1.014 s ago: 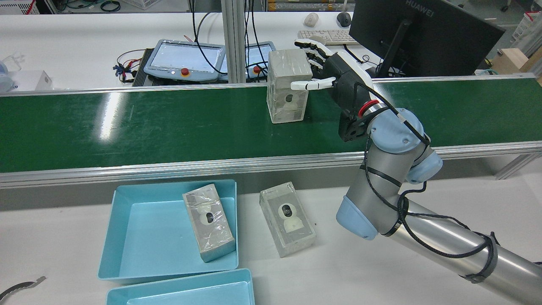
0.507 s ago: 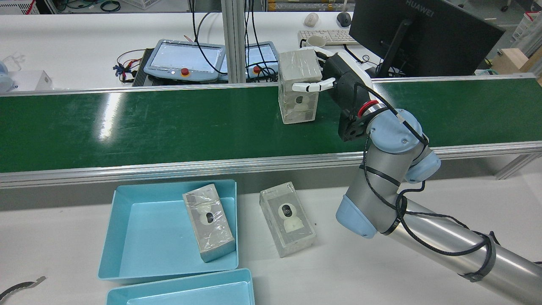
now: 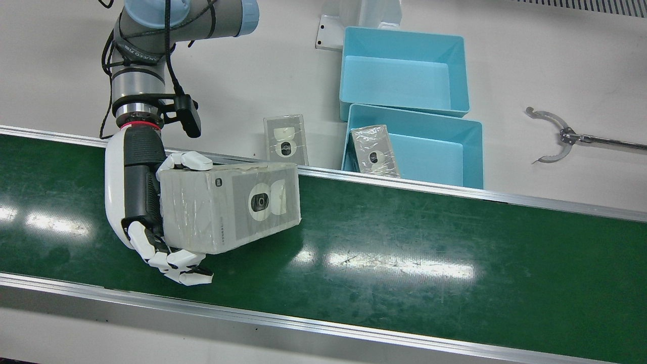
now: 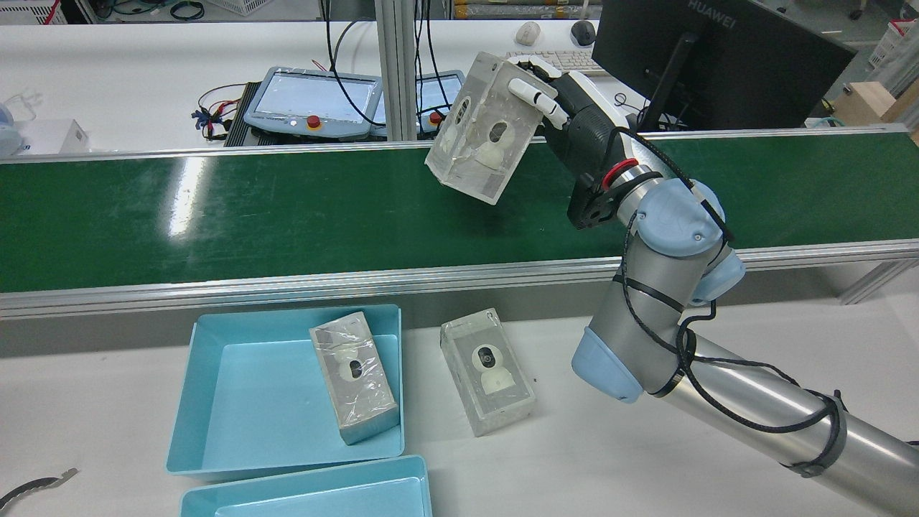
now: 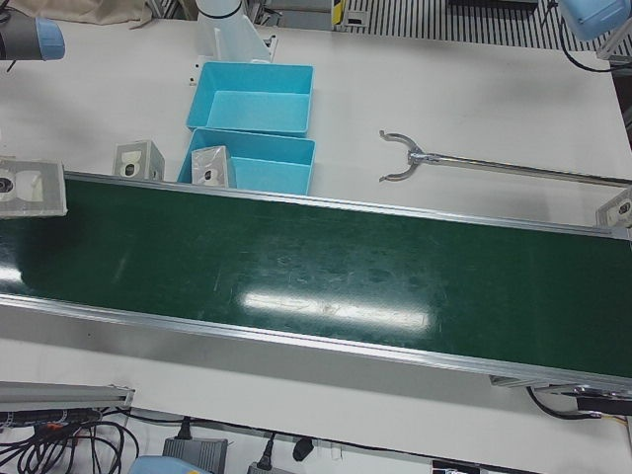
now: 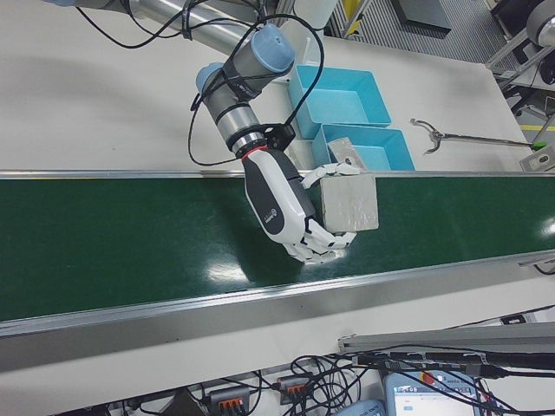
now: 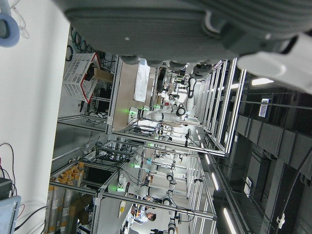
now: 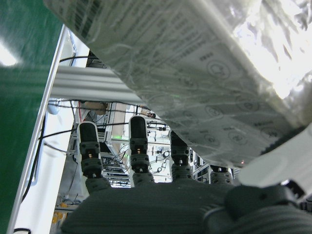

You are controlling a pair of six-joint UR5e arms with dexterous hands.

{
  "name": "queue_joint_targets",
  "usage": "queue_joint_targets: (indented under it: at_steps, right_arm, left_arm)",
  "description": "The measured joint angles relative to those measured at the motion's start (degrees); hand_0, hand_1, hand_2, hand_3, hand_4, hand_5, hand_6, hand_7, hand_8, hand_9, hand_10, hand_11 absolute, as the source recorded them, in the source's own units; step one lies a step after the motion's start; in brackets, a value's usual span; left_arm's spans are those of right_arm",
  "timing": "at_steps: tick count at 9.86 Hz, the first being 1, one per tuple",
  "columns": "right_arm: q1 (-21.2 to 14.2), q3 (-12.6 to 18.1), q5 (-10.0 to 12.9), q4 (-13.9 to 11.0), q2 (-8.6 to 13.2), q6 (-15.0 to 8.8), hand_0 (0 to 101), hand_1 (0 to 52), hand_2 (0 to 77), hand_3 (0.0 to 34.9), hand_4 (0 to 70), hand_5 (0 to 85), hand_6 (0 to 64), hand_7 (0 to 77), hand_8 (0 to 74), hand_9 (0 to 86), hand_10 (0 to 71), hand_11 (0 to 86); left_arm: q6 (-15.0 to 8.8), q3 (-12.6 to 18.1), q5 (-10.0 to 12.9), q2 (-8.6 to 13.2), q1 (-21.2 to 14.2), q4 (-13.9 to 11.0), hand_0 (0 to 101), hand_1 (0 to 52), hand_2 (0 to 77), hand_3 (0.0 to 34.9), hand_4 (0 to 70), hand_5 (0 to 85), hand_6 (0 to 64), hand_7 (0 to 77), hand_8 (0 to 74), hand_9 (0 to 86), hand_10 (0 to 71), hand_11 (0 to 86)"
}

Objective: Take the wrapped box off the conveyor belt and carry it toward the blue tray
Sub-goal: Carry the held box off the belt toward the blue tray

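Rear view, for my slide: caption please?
Right hand lifts the wrapped box, tilted, above the green conveyor belt.

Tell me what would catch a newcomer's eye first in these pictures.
The right hand grips a wrapped box, tilted and lifted above the green conveyor belt. Beyond the belt, on the white table, another box leans in a blue tray, and a third box lies beside that tray.

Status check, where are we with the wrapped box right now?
Right hand shut on wrapped box, box tilted, clear of the conveyor belt. Left hand empty, away from the work. Nothing between box and blue tray.
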Motion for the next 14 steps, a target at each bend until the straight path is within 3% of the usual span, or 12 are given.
queue_joint_targets:
  at_steps: [2, 5, 6, 7, 10, 11, 12, 14]
  right_arm:
    - [-2.49, 3.51, 0.23, 1.05, 0.02, -0.21, 40, 3.3, 28.4, 29.6, 19.1, 43.6, 21.8, 50.2, 18.5, 32.2, 17.5, 24.0]
    - [-8.4, 8.25, 1.34, 1.4, 0.89, -0.63, 41, 3.3, 28.4, 29.6, 19.1, 44.2, 22.9, 53.5, 18.5, 32.2, 17.5, 24.5]
    - [-10.4, 8.76, 1.6, 1.47, 1.8, -0.76, 41, 3.3, 28.4, 29.7, 19.1, 44.2, 23.5, 53.5, 16.4, 26.7, 15.3, 20.7]
    - [-12.16, 8.94, 1.74, 1.49, 2.78, -0.84, 43, 3.3, 28.4, 27.2, 19.1, 44.2, 22.9, 51.3, 13.1, 24.5, 10.9, 19.1]
    - [-16.2, 9.15, 1.89, 1.57, 4.52, -0.87, 43, 3.3, 28.4, 25.4, 19.1, 44.2, 21.8, 50.7, 11.4, 21.3, 12.5, 18.0]
    - [-17.02, 9.31, 1.87, 1.57, 4.66, -0.86, 44, 3.3, 28.4, 27.7, 19.1, 44.2, 16.4, 46.9, 6.5, 13.6, 10.9, 15.3]
    - [-17.83, 9.44, 1.86, 1.58, 4.75, -0.85, 44, 3.3, 28.4, 30.1, 19.1, 44.2, 9.8, 27.3, 0.5, 4.9, 5.4, 12.5]
    - [-18.98, 9.52, 1.87, 1.58, 4.95, -0.84, 44, 4.9, 28.4, 30.3, 19.1, 44.2, 9.8, 30.0, 0.5, 4.9, 8.2, 12.5]
  left_arm:
    - [0.0, 0.0, 0.0, 0.0, 0.0, 0.0, 0, 0.0, 0.5, 0.0, 0.0, 0.5, 0.0, 0.5, 0.5, 0.0, 0.5, 0.0]
    - [0.0, 0.0, 0.0, 0.0, 0.0, 0.0, 0, 0.0, 0.5, 0.0, 0.0, 0.5, 0.0, 0.5, 0.5, 0.0, 0.5, 0.0]
    - [0.0, 0.0, 0.0, 0.0, 0.0, 0.0, 0, 0.0, 1.1, 0.0, 0.0, 0.5, 0.0, 0.5, 0.5, 0.0, 0.5, 0.0]
    - [0.0, 0.0, 0.0, 0.0, 0.0, 0.0, 0, 0.0, 0.5, 0.0, 0.0, 0.5, 0.0, 0.5, 0.5, 0.0, 0.5, 0.0]
    - [0.0, 0.0, 0.0, 0.0, 0.0, 0.0, 0, 0.0, 1.1, 0.0, 0.0, 0.5, 0.0, 0.5, 0.5, 0.0, 0.5, 0.0]
    - [0.0, 0.0, 0.0, 0.0, 0.0, 0.0, 0, 0.0, 1.1, 0.0, 0.0, 0.5, 0.0, 0.5, 0.5, 0.0, 0.5, 0.0]
    - [0.0, 0.0, 0.0, 0.0, 0.0, 0.0, 0, 0.0, 1.1, 0.0, 0.0, 0.5, 0.0, 0.5, 0.5, 0.0, 0.5, 0.0]
    - [0.0, 0.0, 0.0, 0.0, 0.0, 0.0, 0, 0.0, 0.5, 0.0, 0.0, 0.5, 0.0, 0.5, 0.5, 0.0, 0.5, 0.0]
